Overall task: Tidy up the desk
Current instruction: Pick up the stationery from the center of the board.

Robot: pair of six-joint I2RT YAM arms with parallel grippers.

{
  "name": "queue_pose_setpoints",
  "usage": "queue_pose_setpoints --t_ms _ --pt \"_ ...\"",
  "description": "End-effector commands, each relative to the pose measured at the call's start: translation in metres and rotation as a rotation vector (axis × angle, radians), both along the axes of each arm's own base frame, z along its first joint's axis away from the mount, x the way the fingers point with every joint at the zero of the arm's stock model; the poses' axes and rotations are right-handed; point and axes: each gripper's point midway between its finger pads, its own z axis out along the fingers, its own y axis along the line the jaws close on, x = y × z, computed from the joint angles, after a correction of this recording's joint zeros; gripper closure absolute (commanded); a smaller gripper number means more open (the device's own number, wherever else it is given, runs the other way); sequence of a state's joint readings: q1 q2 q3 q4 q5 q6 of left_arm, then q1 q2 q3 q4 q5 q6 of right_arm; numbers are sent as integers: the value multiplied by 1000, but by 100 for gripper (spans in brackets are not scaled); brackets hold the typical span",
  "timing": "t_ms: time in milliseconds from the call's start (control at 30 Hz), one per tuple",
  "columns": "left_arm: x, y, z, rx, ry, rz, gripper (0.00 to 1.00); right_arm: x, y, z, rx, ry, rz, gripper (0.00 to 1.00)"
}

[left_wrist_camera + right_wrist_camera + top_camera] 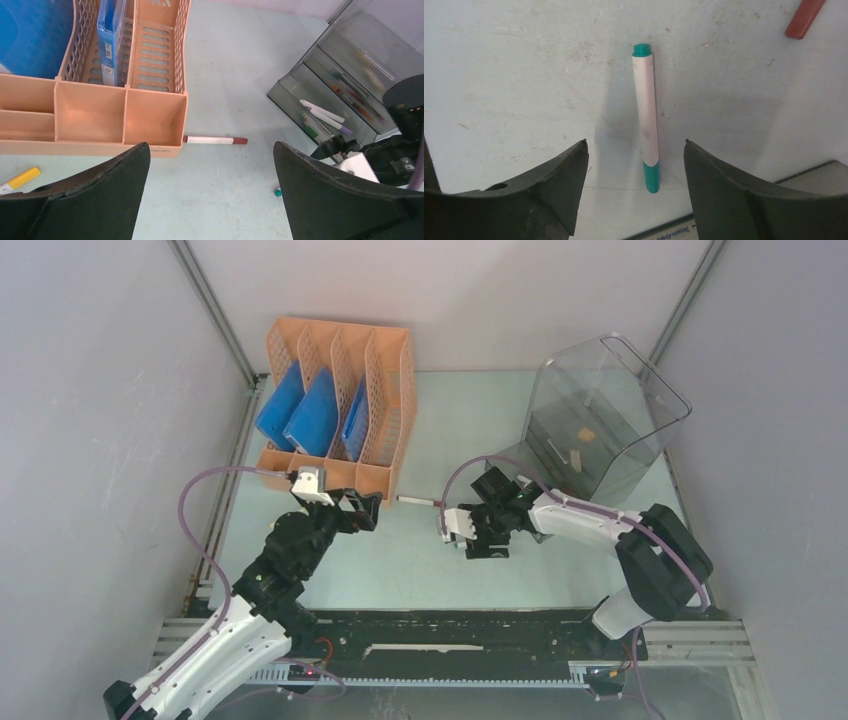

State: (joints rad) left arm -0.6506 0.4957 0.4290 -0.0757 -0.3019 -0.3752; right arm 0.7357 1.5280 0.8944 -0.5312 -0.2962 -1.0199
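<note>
Wide apart and empty, the left gripper (pixel 210 150) hangs near one orange rack (pixel 90 115) holding three blue folders (pixel 310 410). The right gripper (pixel 635 142), jaws also spread, straddles one green-capped marker (pixel 646 115) lying untouched on the desk (pixel 460 410). One red-capped marker (pixel 215 140) lies between the arms, and open desk runs far to the grey wall (pixel 480 300).

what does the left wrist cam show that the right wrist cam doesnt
Only the left wrist: the orange file rack holding a blue folder, a yellow marker on the desk near it, and the clear drawer box with pens in a drawer.
Only the right wrist: the whole green-capped marker, lying flat between the fingers of the open right gripper.
Both: the desk, and the red-capped marker, though the right wrist catches just its red end.
</note>
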Motion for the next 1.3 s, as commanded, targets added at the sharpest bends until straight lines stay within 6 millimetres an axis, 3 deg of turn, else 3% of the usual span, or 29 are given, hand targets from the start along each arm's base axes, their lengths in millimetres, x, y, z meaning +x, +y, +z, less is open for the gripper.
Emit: queue_pose_setpoints --t_ms 0,433,633,900,1267 --pt "3 -1 3 8 1 -8 0 5 3 -10 -27 -10 -1 27" --pt "2 -6 -4 -46 -7 -22 1 1 -6 -37 -154 116 -75 77" --pt "4 -10 -5 -65 -11 -29 1 6 -6 -32 -162 106 -112 100" --pt "5 -12 -10 -73 -3 -31 0 14 10 14 -36 80 -197 100" --pt "7 -21 -15 -106 10 -54 0 30 4 64 78 8 -305 100"
